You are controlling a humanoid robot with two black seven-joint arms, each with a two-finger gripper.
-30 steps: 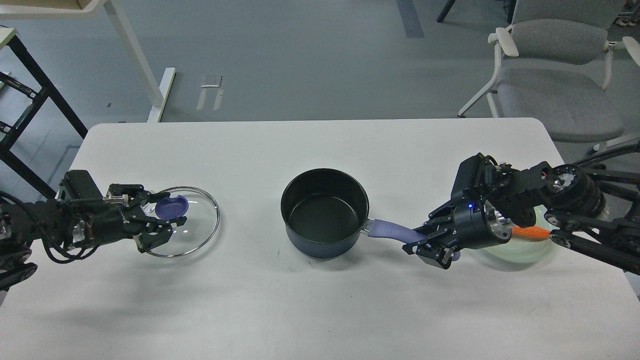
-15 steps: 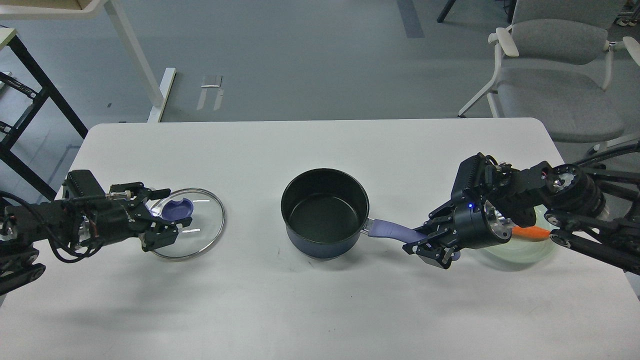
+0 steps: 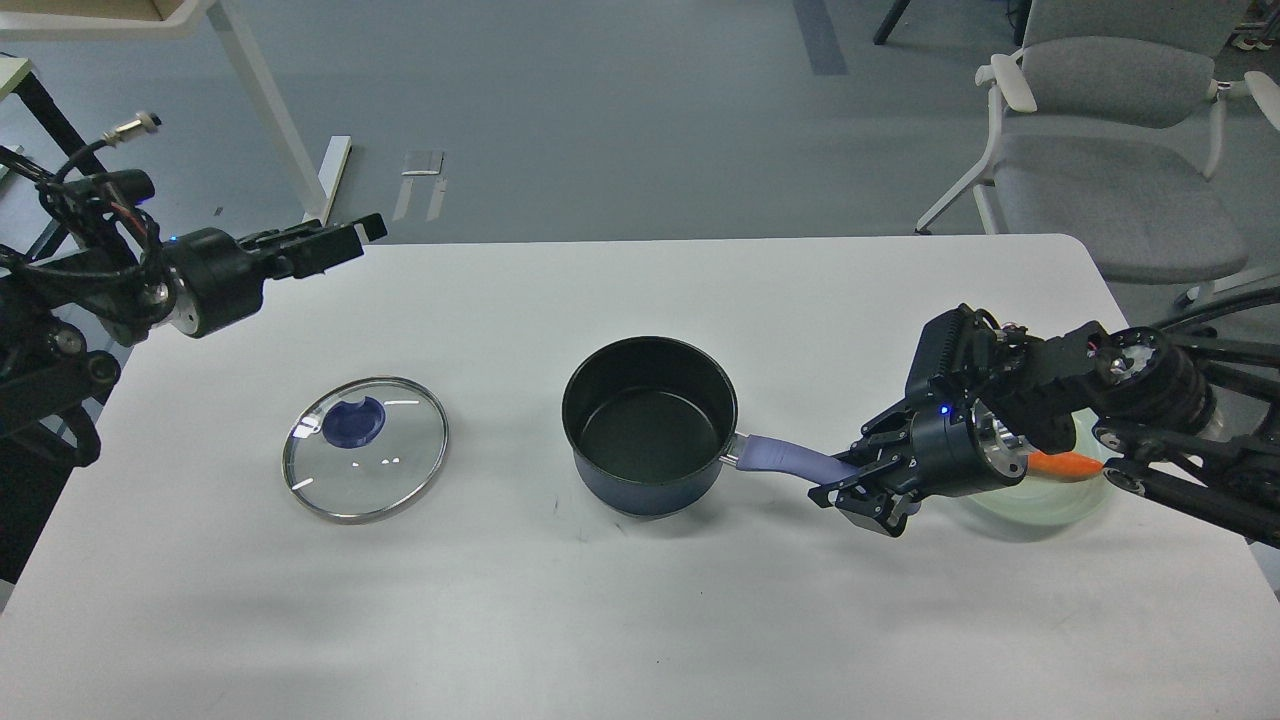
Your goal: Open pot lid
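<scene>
The dark blue pot (image 3: 650,430) stands uncovered at the table's middle, its black inside showing. Its purple-blue handle (image 3: 785,458) points right. My right gripper (image 3: 868,490) is shut on the far end of that handle. The glass lid (image 3: 365,450) lies flat on the table left of the pot, with its purple-blue knob (image 3: 353,421) up. My left gripper (image 3: 340,240) is raised over the table's far left edge, well away from the lid. It holds nothing and its fingers look a little apart.
A pale green plate (image 3: 1050,508) with an orange carrot (image 3: 1065,465) sits under my right arm at the right edge. A grey chair (image 3: 1110,150) stands beyond the table's far right corner. A white desk leg (image 3: 290,130) stands at the far left.
My left gripper has let go of the lid's knob and swung up and back to the far left. The lid now lies alone on the table. The right arm has barely moved.
</scene>
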